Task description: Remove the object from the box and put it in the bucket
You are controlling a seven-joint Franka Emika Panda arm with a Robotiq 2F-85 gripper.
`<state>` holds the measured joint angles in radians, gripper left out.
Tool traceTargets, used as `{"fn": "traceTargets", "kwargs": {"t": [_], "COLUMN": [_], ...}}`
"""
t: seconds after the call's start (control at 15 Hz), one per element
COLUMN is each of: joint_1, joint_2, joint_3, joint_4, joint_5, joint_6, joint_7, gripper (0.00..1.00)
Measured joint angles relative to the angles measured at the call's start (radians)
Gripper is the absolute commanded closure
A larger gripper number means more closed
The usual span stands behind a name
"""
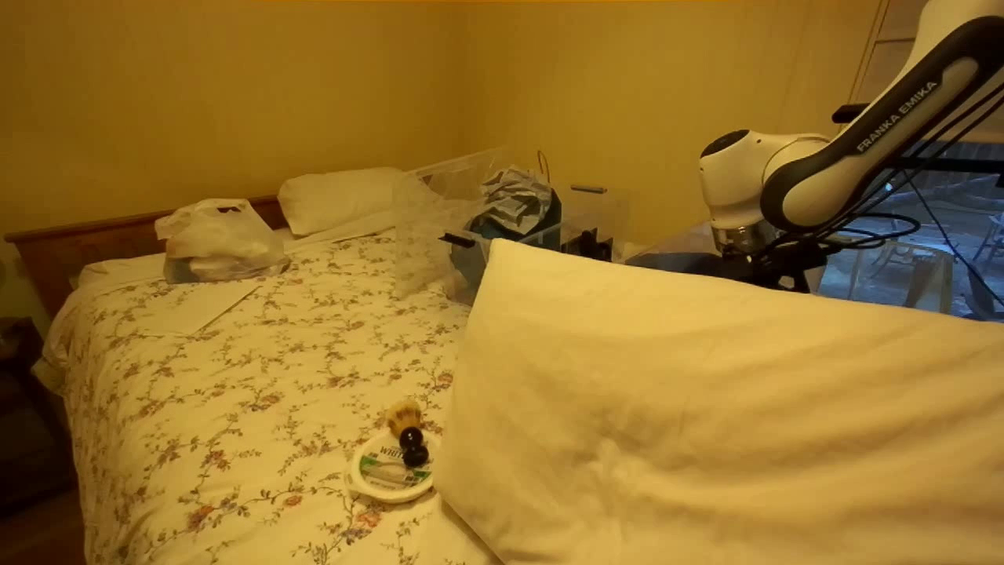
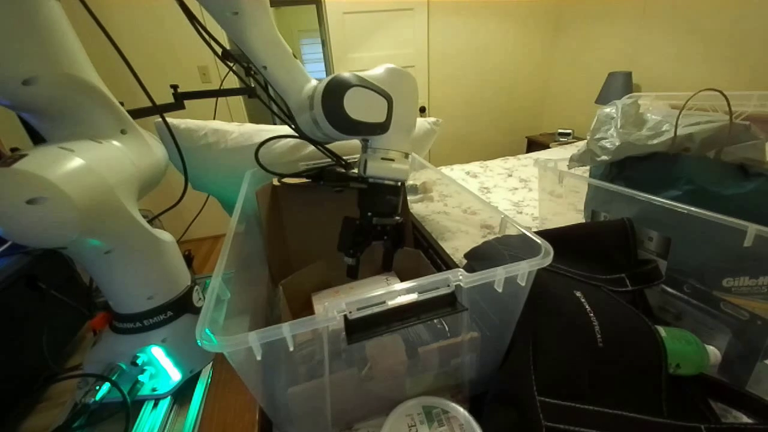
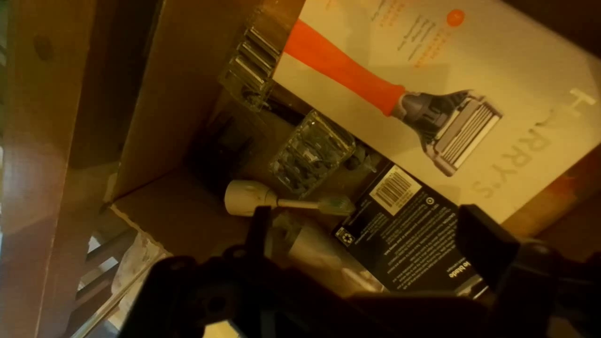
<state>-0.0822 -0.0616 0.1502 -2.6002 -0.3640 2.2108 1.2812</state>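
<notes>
An open cardboard box [image 2: 294,225] stands inside a large clear plastic bin [image 2: 537,261]. In the wrist view the box [image 3: 159,108] holds a cream HARRY'S carton [image 3: 366,42] with an orange razor picture, a black printed package [image 3: 399,230], a white brush head [image 3: 249,198], and clear blade packs [image 3: 312,155]. The carton's pale top also shows in an exterior view [image 2: 351,291]. My gripper [image 2: 370,273] points down into the box, fingers apart with nothing between them. In the wrist view the open gripper [image 3: 366,216] is above the black package. I cannot identify a bucket.
A black bag [image 2: 570,360] and another clear bin [image 2: 660,201] stand beside the box's bin. A big pillow [image 1: 667,408] hides part of the arm. On the bed [image 1: 274,392] are a shaving brush [image 1: 405,424], a round white tub [image 1: 384,493] and a plastic bag [image 1: 223,239].
</notes>
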Motion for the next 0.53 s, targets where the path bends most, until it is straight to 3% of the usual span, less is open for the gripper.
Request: {"fn": "traceTargets", "kwargs": {"t": [0.33,0.53], "joint_1": [0.014,0.026], "joint_2": [0.007,0.022], "joint_3": [-0.017,-0.043], "joint_4": [0.010,0.010], "joint_5": [-0.002,-0.002], "joint_6": [0.006,0.097], "joint_7": [0.004,0.004], "gripper": [0.00,0.00]}}
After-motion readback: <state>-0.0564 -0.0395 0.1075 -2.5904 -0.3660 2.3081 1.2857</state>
